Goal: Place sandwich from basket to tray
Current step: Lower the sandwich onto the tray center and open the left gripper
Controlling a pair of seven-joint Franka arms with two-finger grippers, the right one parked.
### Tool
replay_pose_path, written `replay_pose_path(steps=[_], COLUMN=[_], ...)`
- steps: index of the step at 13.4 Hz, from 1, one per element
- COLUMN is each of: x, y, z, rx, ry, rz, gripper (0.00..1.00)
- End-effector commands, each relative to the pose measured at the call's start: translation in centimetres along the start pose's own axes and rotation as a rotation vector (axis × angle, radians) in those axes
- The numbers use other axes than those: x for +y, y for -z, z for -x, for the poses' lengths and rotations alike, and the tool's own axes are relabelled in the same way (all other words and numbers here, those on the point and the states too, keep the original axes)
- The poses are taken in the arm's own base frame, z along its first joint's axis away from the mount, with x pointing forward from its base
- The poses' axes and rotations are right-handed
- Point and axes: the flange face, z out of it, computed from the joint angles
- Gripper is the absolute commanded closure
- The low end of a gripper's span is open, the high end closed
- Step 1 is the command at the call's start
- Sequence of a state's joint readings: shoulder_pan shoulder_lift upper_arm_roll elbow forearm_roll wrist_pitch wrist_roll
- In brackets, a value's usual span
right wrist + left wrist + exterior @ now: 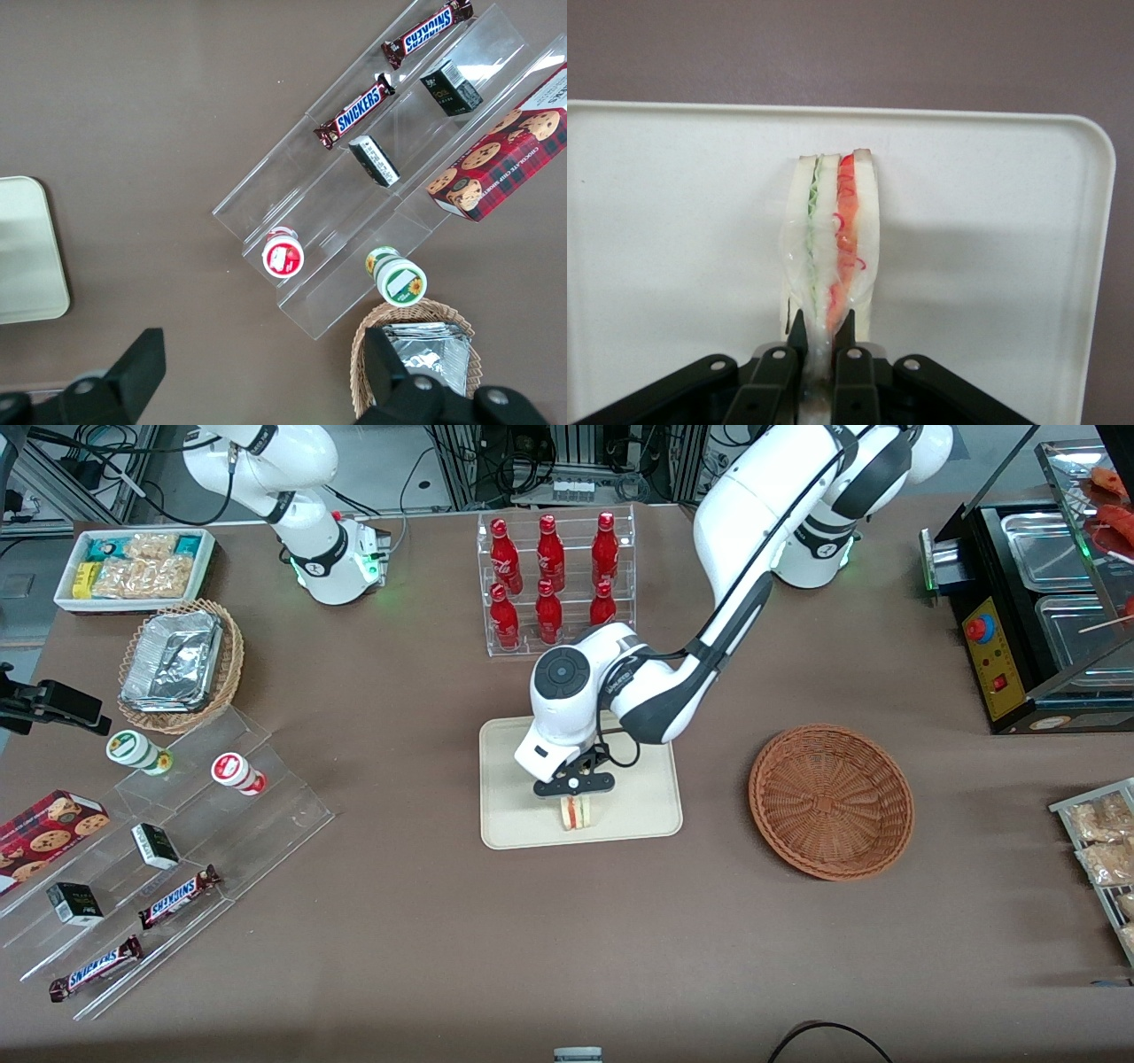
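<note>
One sandwich (pixel 831 257) is held upright on the tray (pixel 638 797) — clamped by the gripper (pixel 576 795) — basket (pixel 831 801) beside.

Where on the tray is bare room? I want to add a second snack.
The tray is bare toward the parked arm's end and along the edge nearest the bottles. The crowded part is the front edge, where the hand is shut on the sandwich. The basket is empty.
</note>
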State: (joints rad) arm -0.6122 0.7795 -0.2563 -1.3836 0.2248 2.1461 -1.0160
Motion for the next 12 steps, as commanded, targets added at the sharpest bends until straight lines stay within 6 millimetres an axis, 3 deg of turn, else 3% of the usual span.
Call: replay_pose_path(steps=[1, 2, 4, 7, 10, 12], x=[0.2, 0.1, -0.1, -1.2, -7.5, -13.2], y=[0.1, -0.1, 1.2, 7.7, 16.4, 21.7], z=[-0.1, 0.1, -0.2, -0.9, -4.6, -7.1], rx=[0.025, 0.021, 0.026, 0.048, 0.018, 0.017], ry=[0.012, 0.011, 0.022, 0.044, 0.172, 0.247], rz=[-0.011, -0.017, -0.011, -0.016, 0.001, -0.013], gripper=[0.51, 0.01, 0.0, 0.0, 0.0, 0.0])
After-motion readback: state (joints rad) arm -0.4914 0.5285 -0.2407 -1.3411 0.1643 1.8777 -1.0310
